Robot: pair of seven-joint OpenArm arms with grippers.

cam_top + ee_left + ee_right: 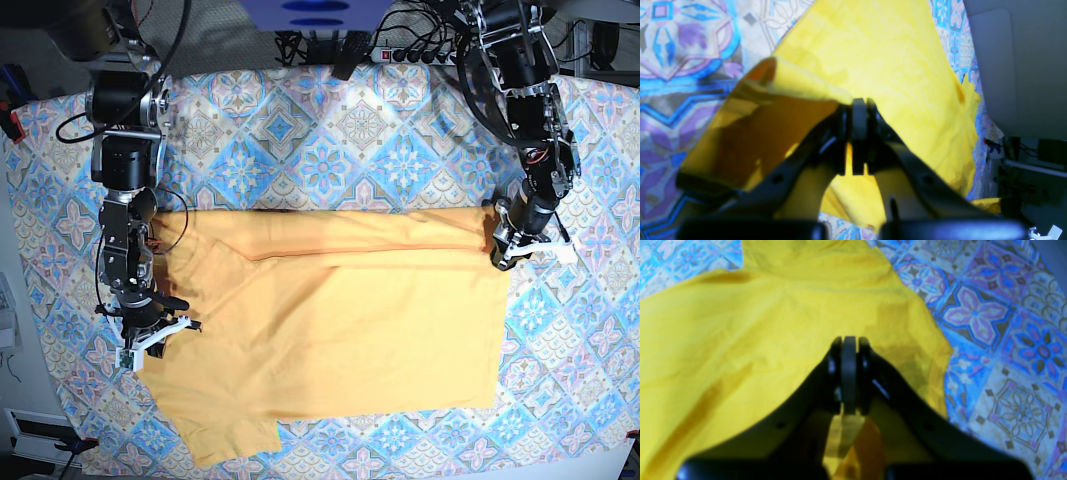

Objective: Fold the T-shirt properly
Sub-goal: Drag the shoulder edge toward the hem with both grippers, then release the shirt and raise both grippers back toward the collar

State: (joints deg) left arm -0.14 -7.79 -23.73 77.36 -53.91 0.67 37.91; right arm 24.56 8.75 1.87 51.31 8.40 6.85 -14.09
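Observation:
The yellow-orange T-shirt point(340, 330) lies spread across the patterned tablecloth, its far edge doubled over into a long band. My left gripper point(498, 258) is at the shirt's right edge, shut on the fabric. In the left wrist view that left gripper point(859, 103) pinches a raised flap of the T-shirt point(880, 60) that curls up to the left. My right gripper point(150, 338) is at the shirt's left edge. The right wrist view shows this right gripper point(849, 340) shut, with cloth of the T-shirt point(740, 340) caught between its fingers.
The blue-pink tablecloth point(330, 150) covers the whole table. A power strip and cables point(410, 55) lie beyond the far edge. A grey padded object point(1020, 66) stands off the table's side in the left wrist view. The table's front edge runs close below the shirt's hem.

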